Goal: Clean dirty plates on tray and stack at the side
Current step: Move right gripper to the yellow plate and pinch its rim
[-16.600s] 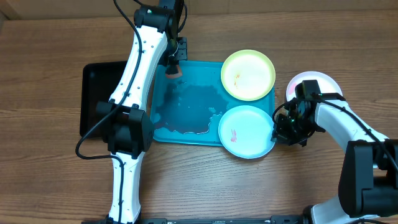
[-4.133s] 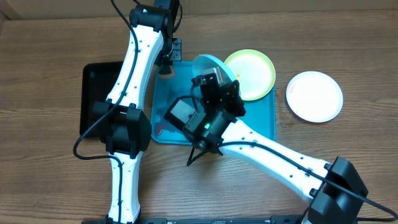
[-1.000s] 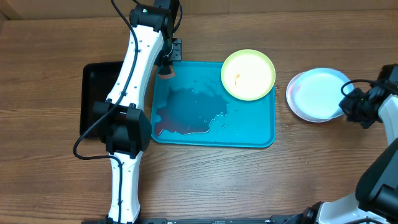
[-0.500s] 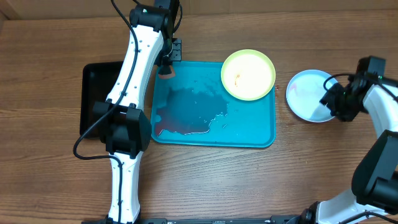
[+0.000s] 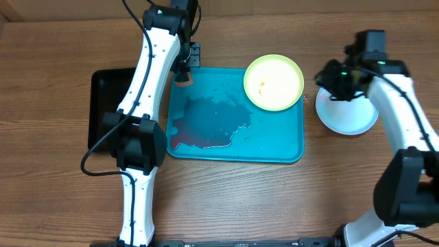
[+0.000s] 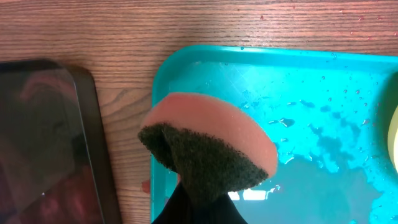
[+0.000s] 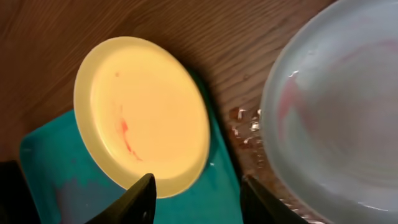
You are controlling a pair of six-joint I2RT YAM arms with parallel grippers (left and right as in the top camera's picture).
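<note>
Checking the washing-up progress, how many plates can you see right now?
2: a pale yellow plate on the turquoise tray, and a white plate on the table right of it. Another may hide underneath.

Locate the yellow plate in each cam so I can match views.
Overhead: yellow plate sits at the top-right corner of the turquoise tray.
Left wrist: only a pale sliver of the plate at the right edge, right of the sponge.
Right wrist: plate left of centre, red smear on it.
Shared landmark: the turquoise tray, in all three views.
</note>
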